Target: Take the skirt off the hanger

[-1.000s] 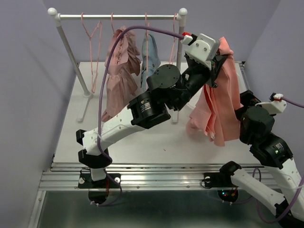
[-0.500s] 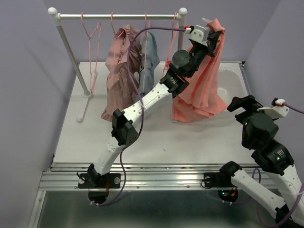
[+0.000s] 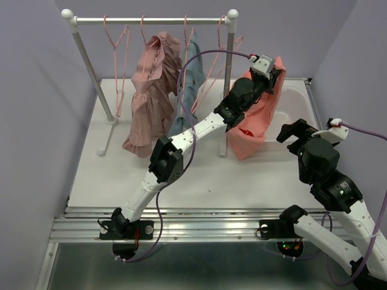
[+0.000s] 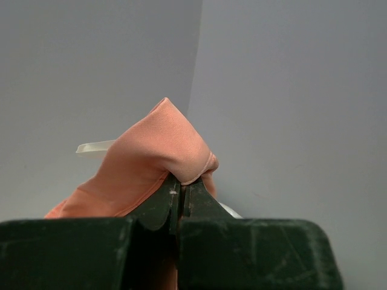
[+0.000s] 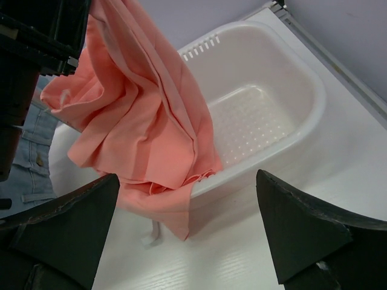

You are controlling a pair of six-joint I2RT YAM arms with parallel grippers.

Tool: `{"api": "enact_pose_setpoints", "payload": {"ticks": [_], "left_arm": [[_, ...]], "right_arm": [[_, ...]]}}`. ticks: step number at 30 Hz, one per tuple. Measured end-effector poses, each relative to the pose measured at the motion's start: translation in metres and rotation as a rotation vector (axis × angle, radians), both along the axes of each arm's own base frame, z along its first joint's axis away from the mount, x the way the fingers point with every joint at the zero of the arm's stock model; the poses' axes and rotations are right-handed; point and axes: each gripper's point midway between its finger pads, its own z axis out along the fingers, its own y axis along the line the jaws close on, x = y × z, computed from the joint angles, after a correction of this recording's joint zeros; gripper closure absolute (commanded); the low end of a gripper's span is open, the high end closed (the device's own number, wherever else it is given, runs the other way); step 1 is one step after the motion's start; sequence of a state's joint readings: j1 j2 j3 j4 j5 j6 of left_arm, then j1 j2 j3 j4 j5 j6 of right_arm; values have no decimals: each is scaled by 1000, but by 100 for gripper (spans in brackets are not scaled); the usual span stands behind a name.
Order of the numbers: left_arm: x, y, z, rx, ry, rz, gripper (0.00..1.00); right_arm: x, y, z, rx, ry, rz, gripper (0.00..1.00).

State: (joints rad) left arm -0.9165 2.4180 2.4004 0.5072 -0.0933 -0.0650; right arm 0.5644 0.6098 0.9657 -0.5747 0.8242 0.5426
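The skirt (image 3: 257,118) hangs from my left pincer (image 3: 270,67) at the far right of the worktop (image 3: 211,175), just right of the rack's right post (image 3: 230,72). My left pincer is clenched on a small peak of the salmon cloth. In the left wrist view the two dark fingers meet, with a fold of the skirt (image 4: 157,151) nipped between them at my left pincer (image 4: 181,190). From that pinch the cloth falls in long loose folds.

In the right wrist view the lower folds of the skirt (image 5: 151,121) lie against the near-left rim of a white perforated basket (image 5: 314,103). Some cloth spills down the outside of its wall towards the worktop. I cannot tell how much lies inside.

The hanger (image 3: 210,63) is thin pink wire. It hangs from the right end of the rail (image 3: 151,20), tilted, and looks bare, apart from the skirt.

My right pincer (image 3: 294,130) stands released and wide, holding nothing. It is near the basket (image 3: 293,99) on its near side, pointed at the skirt. Its view runs between its two fingers (image 5: 66,223) onto cloth and basket.

Further left on the rail hang a blue denim garment (image 3: 190,78), a dusty-pink ruffled garment (image 3: 151,90), and another pink hanger (image 3: 118,51) near the left post.
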Motion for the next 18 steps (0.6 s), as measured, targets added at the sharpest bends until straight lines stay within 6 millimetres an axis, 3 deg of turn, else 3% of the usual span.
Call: {"api": "enact_pose_setpoints", "payload": {"ticks": [8,13,15,18], "left_arm": [[-6,3,-6,25,23,-15,100],[-19,13,11,20,25,-38,100],[-28,20,22,25,23,-51,92],[-50,35,39,40,25,-70,100]], "right_arm": [[1,4,-1,1,6,16,0],[1,4,-1,2,7,21,0],[1,4,-1,6,4,21,0],[-2,3,2,21,-11,25,0]]}}
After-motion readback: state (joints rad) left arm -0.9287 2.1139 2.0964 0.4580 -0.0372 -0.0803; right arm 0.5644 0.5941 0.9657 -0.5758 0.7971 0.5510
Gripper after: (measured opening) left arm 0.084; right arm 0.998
